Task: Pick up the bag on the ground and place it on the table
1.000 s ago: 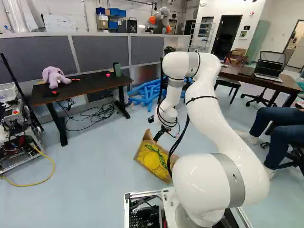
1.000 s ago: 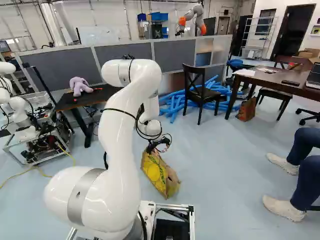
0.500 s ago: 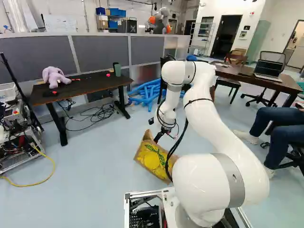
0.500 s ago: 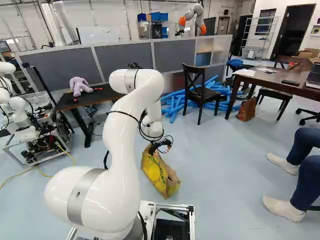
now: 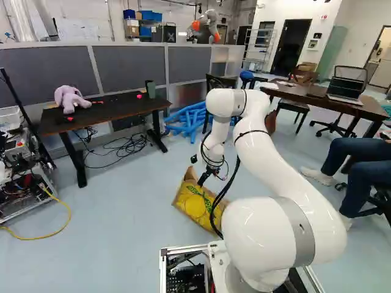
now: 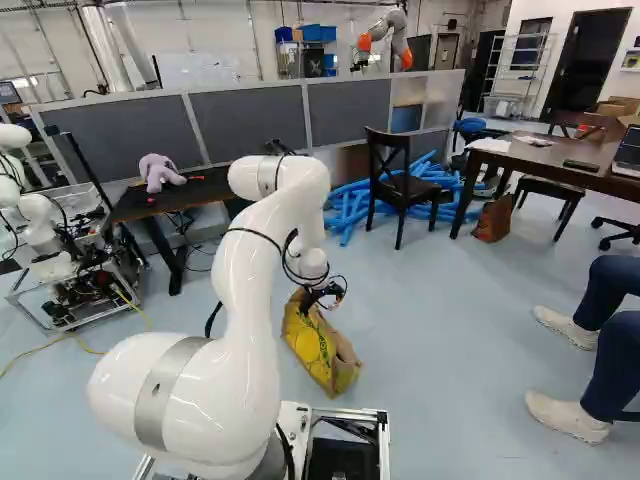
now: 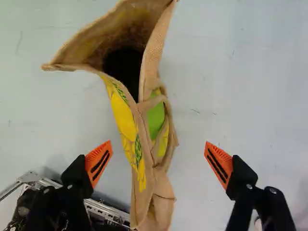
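1. Your arm (image 5: pixel 269 155) has just moved: its upper bend sits lower in both base views than in the earlier pictures, and the wrist has shifted slightly; the base has not moved, since the room around it holds its place.
2. Your gripper (image 7: pixel 158 144) is open; the 2 orange pads (image 7: pixel 98 164) stand wide apart, 1 on each side of the bag (image 5: pixel 195 204), and neither is closed on it.
3. The bag is on the floor (image 5: pixel 122 213), just ahead of the base and under the gripper; you see no shift of it against the floor.
4. Its mouth gapes ahead of the fingers; the narrow, folded part runs between them, with floor showing on both sides.
5. For the task, this looks like the approach to a grasp, still early; the line-up seems good, but you can't tell for sure how deep the fingers reach.
6. Next, you probably want to ease down a little and close on the folds; the soft sides may crumple or slip, so take a deep bite.
7. There are 2 candidate tables: the dark table (image 5: pixel 134 107) with the purple toy (image 5: pixel 70 97), and the brown table (image 6: pixel 540 155); you can't tell from here which is meant, so settle that before carrying.
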Available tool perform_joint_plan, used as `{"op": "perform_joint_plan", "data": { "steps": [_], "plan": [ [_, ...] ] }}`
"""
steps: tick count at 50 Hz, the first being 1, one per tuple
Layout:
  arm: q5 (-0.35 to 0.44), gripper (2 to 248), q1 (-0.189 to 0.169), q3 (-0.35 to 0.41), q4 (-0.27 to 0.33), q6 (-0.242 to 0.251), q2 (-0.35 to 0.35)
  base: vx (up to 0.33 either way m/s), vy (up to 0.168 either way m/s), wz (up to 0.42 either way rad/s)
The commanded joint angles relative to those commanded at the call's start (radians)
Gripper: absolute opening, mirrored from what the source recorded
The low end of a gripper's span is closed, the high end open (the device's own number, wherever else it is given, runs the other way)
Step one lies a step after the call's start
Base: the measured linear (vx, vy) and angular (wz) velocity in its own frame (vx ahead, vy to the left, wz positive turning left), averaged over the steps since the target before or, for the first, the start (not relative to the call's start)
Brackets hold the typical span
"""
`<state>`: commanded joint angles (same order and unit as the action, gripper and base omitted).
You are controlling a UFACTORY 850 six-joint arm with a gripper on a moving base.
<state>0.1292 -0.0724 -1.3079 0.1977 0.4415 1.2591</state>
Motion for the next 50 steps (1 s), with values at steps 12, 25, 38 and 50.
{"op": "perform_joint_plan", "data": {
  "steps": [12,25,38,50],
  "plan": [
    [-0.009,247,0.007,-0.047,0.0,0.0,0.048,0.0,0.0,0.0],
    [-0.009,247,0.012,-0.09,0.0,0.0,0.097,0.0,0.0,0.0],
    [-0.009,247,0.012,-0.134,0.0,0.0,0.146,0.0,0.0,0.0],
    [-0.009,247,0.012,-0.176,0.0,0.0,0.192,0.0,0.0,0.0]
  ]
}}
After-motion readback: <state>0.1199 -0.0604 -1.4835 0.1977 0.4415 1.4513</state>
